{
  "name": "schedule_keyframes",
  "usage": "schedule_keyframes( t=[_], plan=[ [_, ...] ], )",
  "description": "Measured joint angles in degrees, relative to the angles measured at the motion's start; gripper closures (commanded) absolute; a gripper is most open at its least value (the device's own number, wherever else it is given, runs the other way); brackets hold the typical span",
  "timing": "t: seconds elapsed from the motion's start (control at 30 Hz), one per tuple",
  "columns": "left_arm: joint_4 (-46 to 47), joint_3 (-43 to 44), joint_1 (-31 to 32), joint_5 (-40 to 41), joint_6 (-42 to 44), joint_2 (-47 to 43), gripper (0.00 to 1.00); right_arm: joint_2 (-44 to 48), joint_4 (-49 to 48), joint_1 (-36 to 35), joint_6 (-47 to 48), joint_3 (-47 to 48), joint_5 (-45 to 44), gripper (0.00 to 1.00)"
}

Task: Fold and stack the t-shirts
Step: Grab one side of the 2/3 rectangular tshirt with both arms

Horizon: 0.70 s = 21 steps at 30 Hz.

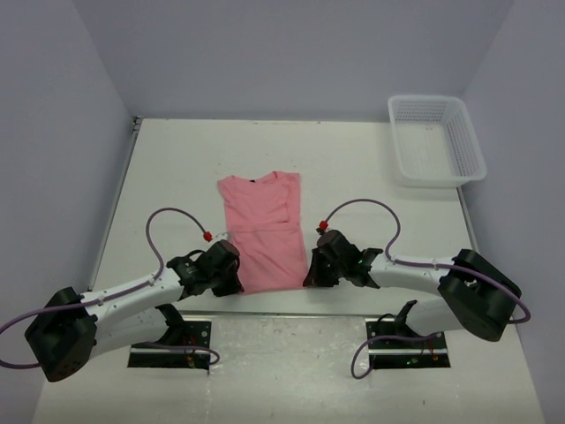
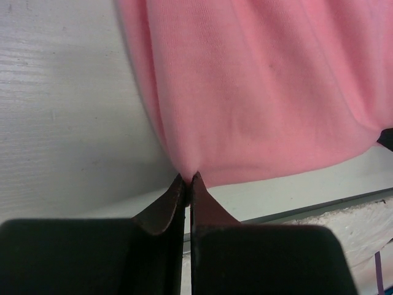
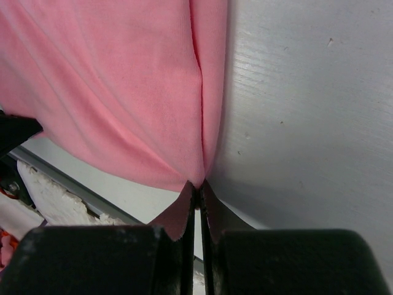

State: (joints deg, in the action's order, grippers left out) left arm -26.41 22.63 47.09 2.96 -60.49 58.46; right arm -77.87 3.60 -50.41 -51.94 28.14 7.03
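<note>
Your left gripper (image 2: pixel 187 179) is pinched tight, and the salmon-pink t-shirt (image 2: pixel 258 92) gathers to a small point right at its fingertips. From there the cloth fans out ahead and to the right, with bare table (image 2: pixel 61 110) ahead on the left. Your right gripper (image 3: pixel 199 185) mirrors it: its fingers are closed on the opposite near corner, the shirt spreads ahead and to the left of the tips, and a folded edge runs straight away from them.

Between the two pairs of fingers the shirt lies flat as a narrow strip with its collar at the far end. Its sides look already turned in.

Expect it to handle as thin, light, limp fabric. It will not hold a shape, so anything between your fingertips will sag, and creases already radiate from each pinch. It should not be fragile, but with so little cloth inside the tips a sharp tug could slip it free or drag only the top layer.

The near hem corners are the right places to hold it. Judge whether every layer is caught, and keep the hem lightly taut between both grippers when you lift. The white basket (image 1: pixel 437 137) sits well beyond the right fingers.
</note>
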Motion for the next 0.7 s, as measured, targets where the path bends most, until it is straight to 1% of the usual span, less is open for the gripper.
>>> schedule_keyframes(
  t=[0.1, 0.3, 0.5, 0.7],
  plan=[
    [-0.44, -0.04, 0.0, 0.0, -0.02, -0.48, 1.0, 0.0, 0.0, 0.0, -0.09, 0.0, -0.02, 1.0],
    [-4.35, -0.04, 0.0, 0.26, -0.13, -3.61, 1.0, 0.17, 0.55, -0.11, -0.72, 0.09, -0.79, 1.0],
    [-7.56, -0.04, 0.35, -0.11, -1.22, -7.58, 1.0, 4.07, 4.31, -1.14, -2.16, -1.22, -3.89, 1.0],
    [-9.11, -0.02, 0.66, -0.61, -1.51, -8.76, 1.0, 7.08, 6.8, -6.91, -5.7, -2.67, -6.16, 1.0]
  ],
)
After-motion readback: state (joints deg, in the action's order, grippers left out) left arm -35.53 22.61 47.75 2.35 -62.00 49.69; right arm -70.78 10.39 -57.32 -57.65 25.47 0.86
